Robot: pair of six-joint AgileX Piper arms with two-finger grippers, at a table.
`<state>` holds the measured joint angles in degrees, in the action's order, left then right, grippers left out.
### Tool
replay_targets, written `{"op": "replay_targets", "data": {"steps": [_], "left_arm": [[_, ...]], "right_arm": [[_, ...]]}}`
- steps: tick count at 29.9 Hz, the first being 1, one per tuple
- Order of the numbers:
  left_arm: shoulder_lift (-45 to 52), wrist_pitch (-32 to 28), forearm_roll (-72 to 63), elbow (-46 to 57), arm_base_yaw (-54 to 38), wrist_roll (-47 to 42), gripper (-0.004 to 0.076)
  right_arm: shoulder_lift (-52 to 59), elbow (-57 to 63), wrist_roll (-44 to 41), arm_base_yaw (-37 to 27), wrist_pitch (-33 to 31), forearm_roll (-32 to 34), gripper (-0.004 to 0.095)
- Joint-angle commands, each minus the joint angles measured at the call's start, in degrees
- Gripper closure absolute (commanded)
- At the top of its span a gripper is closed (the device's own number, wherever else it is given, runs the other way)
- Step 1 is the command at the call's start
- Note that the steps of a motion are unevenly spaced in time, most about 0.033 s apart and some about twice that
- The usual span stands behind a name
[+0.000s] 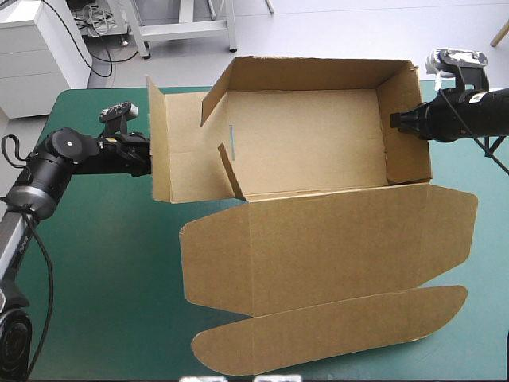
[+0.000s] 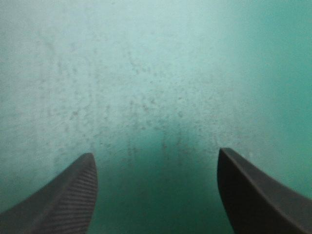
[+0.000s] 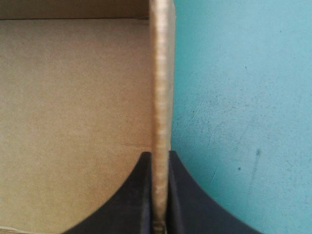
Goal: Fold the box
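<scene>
Starting nearest me, at the table's near edge, the box (image 1: 318, 239) is held opened out above the teal-green cover (image 1: 103, 263). Its long rounded tuck flap (image 1: 334, 330) is flat and closest. Just behind it the lid (image 1: 326, 243) is flat as well, a wide brown panel with slanted corners, joined by a crease to the tray beyond.

The tray floor (image 1: 306, 139) sits toward the far side of the table, a little right of the middle. At its near left corner a narrow flap (image 1: 232, 171) stands tilted inside the tray. The left side panel (image 1: 179, 147) is raised and swung outward.

My left pincer (image 2: 156, 161) is wide open and holds nothing. Between its black fingers (image 2: 68, 200) I see only bare cover. From above it sits outside the box, with its fingers under that left side panel; I cannot tell whether it touches the board.

My right pincer (image 3: 160, 158) is all but closed on the box's right wall (image 3: 162, 73), which stands upright. One finger is inside the tray against brown board, the other outside above the cover.

Farthest off, the far wall (image 1: 310, 72) stands raised along the tray's back edge.
</scene>
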<state>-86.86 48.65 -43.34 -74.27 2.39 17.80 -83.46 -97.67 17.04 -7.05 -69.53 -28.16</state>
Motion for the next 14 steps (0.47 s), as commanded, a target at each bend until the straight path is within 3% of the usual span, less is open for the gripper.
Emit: {"op": "replay_targets", "data": {"steps": [1, 14], "left_arm": [[2.3, -0.7, -11.8, -1.7, -0.1, 5.8, 0.0226], [2.4, 6.4, -20.7, -1.7, -0.1, 13.1, 0.0230]], "right_arm": [[1.4, -1.6, -0.6, -0.1, 2.5, -2.0, 0.0929], [-6.4, -1.6, -0.6, -0.1, 3.6, -2.4, 0.0929]]}}
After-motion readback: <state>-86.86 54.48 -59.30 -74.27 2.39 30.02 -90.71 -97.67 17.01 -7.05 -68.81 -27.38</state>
